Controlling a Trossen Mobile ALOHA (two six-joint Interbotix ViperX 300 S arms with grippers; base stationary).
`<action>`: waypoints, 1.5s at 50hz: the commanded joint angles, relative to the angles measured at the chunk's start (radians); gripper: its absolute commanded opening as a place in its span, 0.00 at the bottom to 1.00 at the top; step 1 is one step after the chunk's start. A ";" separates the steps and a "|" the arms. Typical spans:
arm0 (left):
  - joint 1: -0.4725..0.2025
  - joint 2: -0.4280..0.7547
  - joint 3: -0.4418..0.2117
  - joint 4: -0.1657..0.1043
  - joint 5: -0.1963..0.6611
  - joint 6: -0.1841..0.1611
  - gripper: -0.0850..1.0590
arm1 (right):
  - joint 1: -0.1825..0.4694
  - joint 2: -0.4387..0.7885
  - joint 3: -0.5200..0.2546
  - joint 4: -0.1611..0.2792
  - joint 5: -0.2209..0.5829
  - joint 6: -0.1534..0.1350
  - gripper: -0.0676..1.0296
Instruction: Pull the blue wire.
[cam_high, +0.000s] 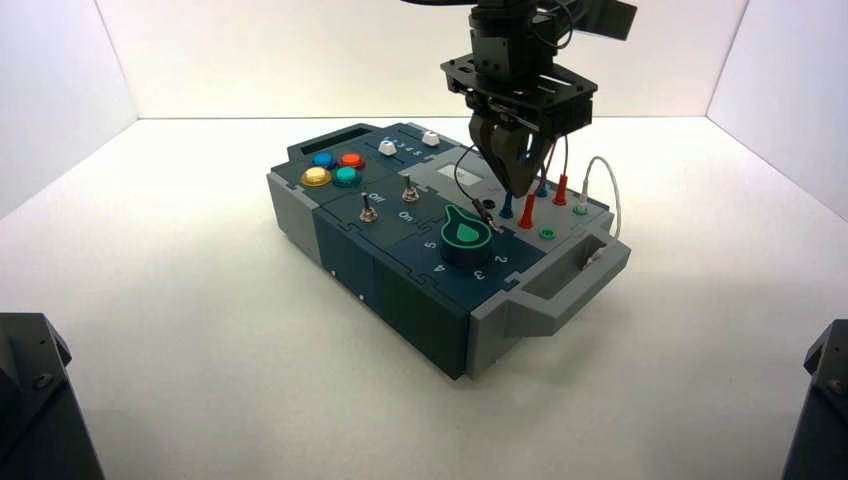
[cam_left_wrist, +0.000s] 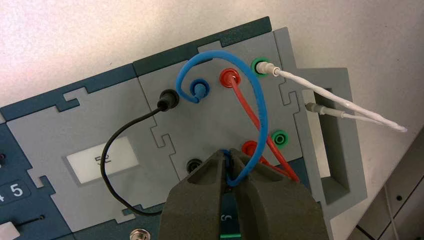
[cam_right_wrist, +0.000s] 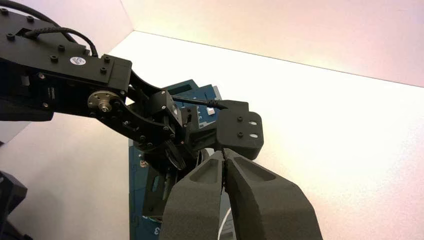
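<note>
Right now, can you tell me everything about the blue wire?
The blue wire looks smooth and rubbery, bent in a big arch. One blue plug sits in the blue-ringed socket near the black plug. The left end effector, over the box's grey panel, is closed on its other end, mostly hiding that plug.

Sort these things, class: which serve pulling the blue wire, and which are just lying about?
For the job:
- blue wire
- left pincer, closed on it over the box

Just there:
- red wire
- black wire
- white wire
- knob
- right pincer, idle, away from the box
</note>
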 joint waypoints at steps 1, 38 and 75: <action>-0.002 -0.029 -0.018 0.000 0.005 -0.005 0.05 | -0.003 0.005 -0.017 0.002 -0.011 0.002 0.04; -0.002 -0.100 -0.048 0.000 0.067 -0.006 0.05 | -0.002 0.005 -0.017 0.003 -0.011 0.002 0.04; 0.048 -0.202 -0.003 0.026 0.091 -0.002 0.05 | -0.003 0.005 -0.012 0.005 -0.011 0.002 0.04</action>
